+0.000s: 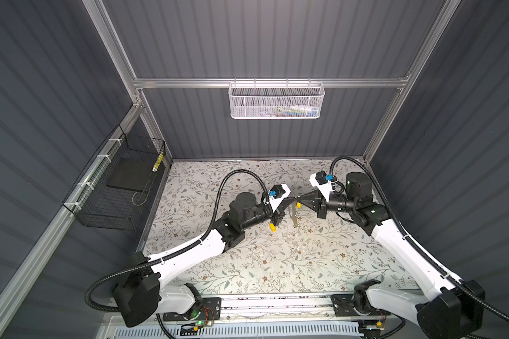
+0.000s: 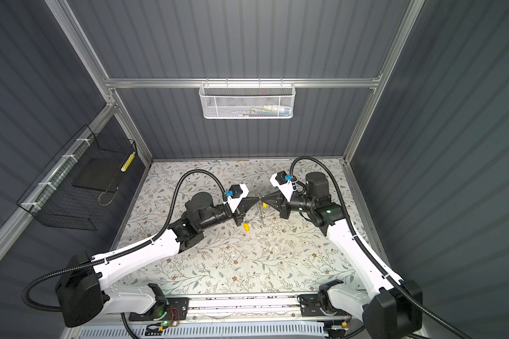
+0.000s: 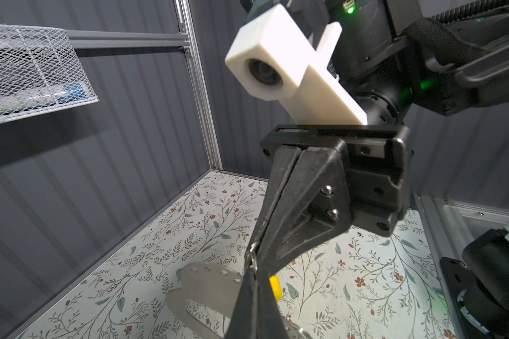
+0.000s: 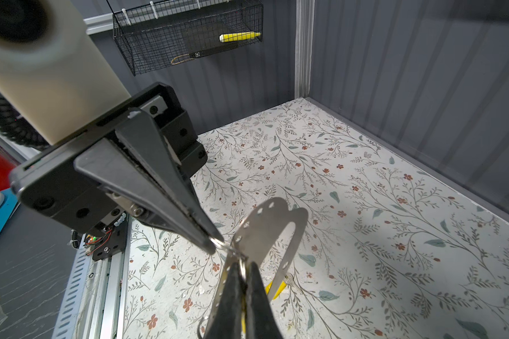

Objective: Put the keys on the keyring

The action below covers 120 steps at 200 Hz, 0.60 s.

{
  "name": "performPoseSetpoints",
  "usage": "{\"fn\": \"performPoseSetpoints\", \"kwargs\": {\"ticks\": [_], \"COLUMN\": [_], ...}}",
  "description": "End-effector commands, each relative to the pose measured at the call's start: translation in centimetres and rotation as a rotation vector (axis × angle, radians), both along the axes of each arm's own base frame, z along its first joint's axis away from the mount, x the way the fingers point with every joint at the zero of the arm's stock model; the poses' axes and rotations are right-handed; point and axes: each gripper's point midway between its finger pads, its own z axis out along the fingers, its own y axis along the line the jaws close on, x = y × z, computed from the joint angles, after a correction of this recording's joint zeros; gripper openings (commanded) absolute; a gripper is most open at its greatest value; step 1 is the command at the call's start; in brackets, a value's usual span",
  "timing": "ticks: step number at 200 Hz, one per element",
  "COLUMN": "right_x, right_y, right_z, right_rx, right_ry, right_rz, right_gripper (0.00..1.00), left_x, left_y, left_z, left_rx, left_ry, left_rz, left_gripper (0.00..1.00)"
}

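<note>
Above the middle of the floral table my left gripper [image 1: 294,200] and right gripper [image 1: 299,200] meet tip to tip, both shut. Each pinches the thin silvery wire ring [image 4: 228,248] of one key, whose yellow tag [image 3: 275,287] dangles just below the tips. The keyring [image 4: 266,229], a flat grey oval loop with small holes along its edge, hangs upright from the same spot [image 1: 293,215]. Whether the wire passes through it, I cannot tell. A second yellow key [image 1: 273,227] lies on the table under the left wrist and shows through the loop [image 4: 278,289].
A white mesh basket [image 1: 275,101] hangs on the back wall. A black wire basket [image 1: 121,187] is fixed to the left wall. The arms' base rail [image 1: 276,302] runs along the front edge. Grey panel walls close in three sides.
</note>
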Motion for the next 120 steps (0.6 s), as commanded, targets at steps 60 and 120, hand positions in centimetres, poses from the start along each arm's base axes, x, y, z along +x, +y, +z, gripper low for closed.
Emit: {"fn": "performPoseSetpoints", "kwargs": {"ticks": [60,120], "right_x": [-2.0,-1.5], "right_y": [0.2,-1.9], "right_z": [-0.1,2.2], "right_rx": [0.015,0.079], "right_ry": [0.021,-0.064], "right_rz": [0.041,-0.076], "right_gripper": [0.33,0.39], "left_x": [-0.5,-0.6], "left_y": [1.3,1.5], "left_z": [5.6,5.5], "left_rx": [-0.181,-0.18], "left_ry": [-0.095,-0.092], "left_rz": [-0.006,-0.017], "left_gripper": [0.0,0.0]}}
